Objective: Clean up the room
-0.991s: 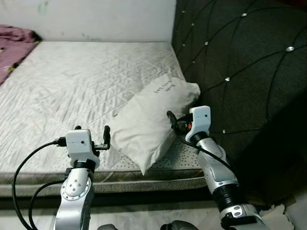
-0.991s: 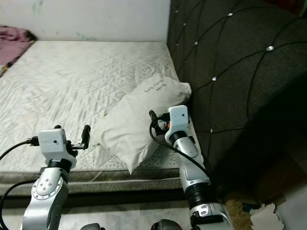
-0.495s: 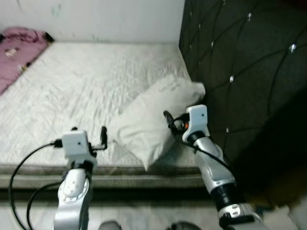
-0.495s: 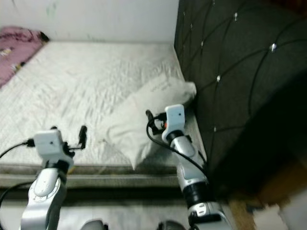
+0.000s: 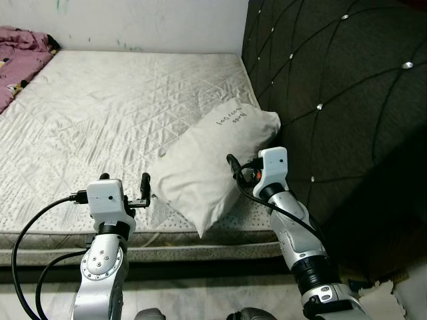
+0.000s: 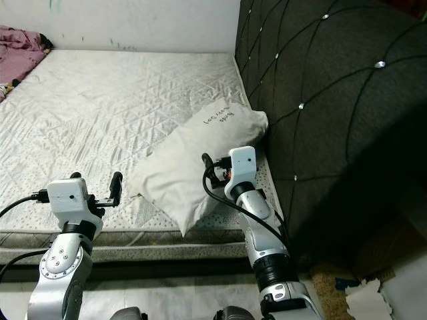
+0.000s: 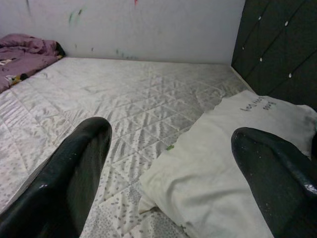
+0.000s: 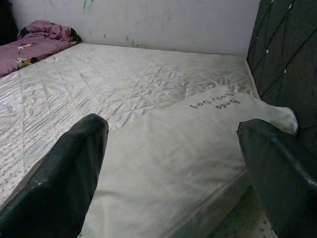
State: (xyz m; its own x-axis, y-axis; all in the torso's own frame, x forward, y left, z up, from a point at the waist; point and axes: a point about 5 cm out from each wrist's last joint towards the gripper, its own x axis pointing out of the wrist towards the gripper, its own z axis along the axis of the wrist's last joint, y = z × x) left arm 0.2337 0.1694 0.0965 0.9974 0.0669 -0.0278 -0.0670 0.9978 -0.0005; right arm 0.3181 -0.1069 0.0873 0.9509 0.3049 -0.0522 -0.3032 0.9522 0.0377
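Note:
A white pillow (image 5: 210,163) with dark handwriting lies tilted on the bare quilted mattress (image 5: 100,113), its far corner against the black headboard. My left gripper (image 5: 125,180) hovers open over the mattress's near edge, just left of the pillow's near end. In the left wrist view the pillow (image 7: 223,158) lies ahead between the two black fingers (image 7: 74,178). My right gripper (image 5: 241,167) is open at the pillow's right side, close to it. From the right wrist, the pillow (image 8: 183,148) spreads just beyond the wide-apart fingers (image 8: 64,173).
A black tufted headboard (image 5: 333,80) rises along the bed's right side. A crumpled purple blanket (image 5: 20,47) lies at the mattress's far left corner by the white wall (image 5: 147,20). Torn white paper (image 5: 383,293) sits on the floor at lower right.
The whole picture shifted and blurred half a second ago, so the camera moved. Both arms and the pillow keep the same places relative to each other.

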